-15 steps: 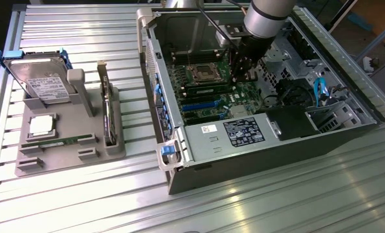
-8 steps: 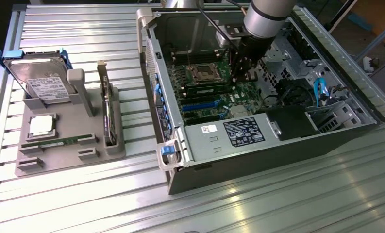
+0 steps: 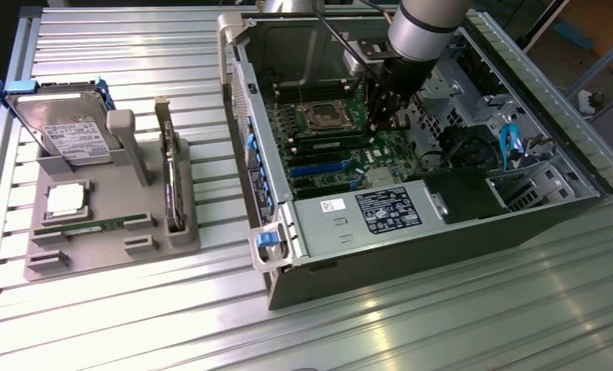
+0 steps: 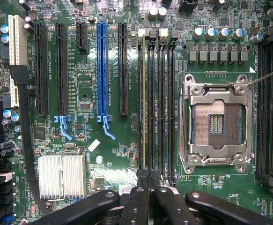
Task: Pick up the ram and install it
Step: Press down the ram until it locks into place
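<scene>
Pincer (image 4: 145,197) closed narrow over ram (image 4: 143,103), seemingly seated in its slot. Thin, stiff, light, fragile; hold by long edges.

Exterior high, oblique; wrist close above shared motherboard (image 4: 108,154).

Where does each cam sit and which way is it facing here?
Exterior view: off the arm, high, looking down at the slatted table, the open computer case and a grey holder tray on the exterior view's left; the arm reaches into the case.
Wrist view: on the wrist, facing straight at the motherboard, with the memory slots centred; the shut gripper shows as dark fingers.
Shared: the empty processor socket, the motherboard and blue expansion slot.
</scene>
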{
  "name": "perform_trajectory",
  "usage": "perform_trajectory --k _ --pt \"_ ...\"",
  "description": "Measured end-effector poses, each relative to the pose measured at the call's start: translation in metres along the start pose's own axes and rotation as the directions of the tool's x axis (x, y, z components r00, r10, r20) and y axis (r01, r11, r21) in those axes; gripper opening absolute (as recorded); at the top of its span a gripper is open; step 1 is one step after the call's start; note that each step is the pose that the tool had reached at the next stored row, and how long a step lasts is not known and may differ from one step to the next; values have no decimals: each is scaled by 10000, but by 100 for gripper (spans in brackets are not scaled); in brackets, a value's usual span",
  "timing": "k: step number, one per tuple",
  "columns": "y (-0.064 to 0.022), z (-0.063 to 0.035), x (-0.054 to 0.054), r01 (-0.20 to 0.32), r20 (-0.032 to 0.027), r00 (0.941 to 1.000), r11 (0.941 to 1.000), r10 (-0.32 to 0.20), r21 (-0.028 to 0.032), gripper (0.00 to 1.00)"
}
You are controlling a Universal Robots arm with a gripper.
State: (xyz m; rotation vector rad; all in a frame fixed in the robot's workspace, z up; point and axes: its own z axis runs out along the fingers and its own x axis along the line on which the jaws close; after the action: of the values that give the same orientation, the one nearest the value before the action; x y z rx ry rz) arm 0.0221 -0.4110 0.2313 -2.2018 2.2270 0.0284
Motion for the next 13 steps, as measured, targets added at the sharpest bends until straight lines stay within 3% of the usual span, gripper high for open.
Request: perform_trajectory --k 13 --pt "0 -112 -2 0 2 10000 10000 0 0 11"
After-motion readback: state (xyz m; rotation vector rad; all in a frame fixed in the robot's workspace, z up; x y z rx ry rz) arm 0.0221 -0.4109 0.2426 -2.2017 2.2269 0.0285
